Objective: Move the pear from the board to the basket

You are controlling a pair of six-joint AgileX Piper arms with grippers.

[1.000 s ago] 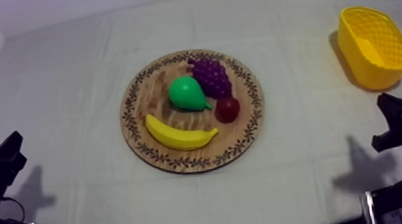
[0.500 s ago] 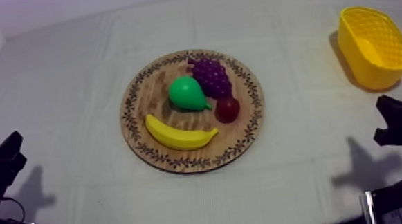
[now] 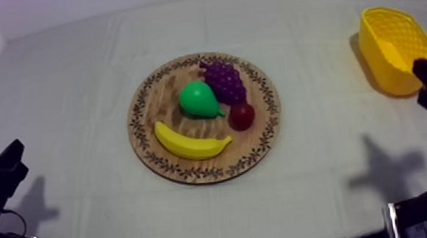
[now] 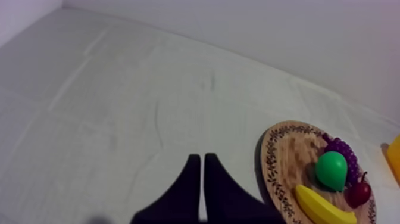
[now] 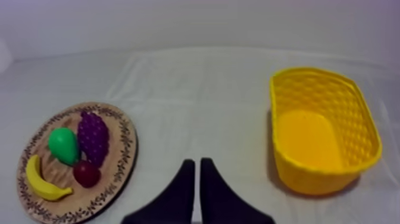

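The green pear (image 3: 198,99) lies on the round wooden board (image 3: 157,96) at mid-table, between the purple grapes (image 3: 224,81) and the banana (image 3: 189,142). A small red fruit (image 3: 242,116) touches its right side. The yellow basket (image 3: 397,49) stands at the far right with nothing in it (image 5: 309,137). My right gripper (image 3: 425,78) hovers by the basket's near edge, well right of the board; its fingers (image 5: 197,162) lie together, shut on nothing. My left gripper (image 3: 13,151) rests low at the left, shut (image 4: 199,158), with the pear (image 4: 331,169) off to its right.
Grey-white cloth covers the table, with wide open stretches left of the board and between the board (image 5: 122,155) and the basket. A pale wall runs along the far edge and the left side.
My right gripper has lifted and moved toward the far side, from beside the table's near right edge up to the basket's near edge. The left arm and the fruit have not moved.
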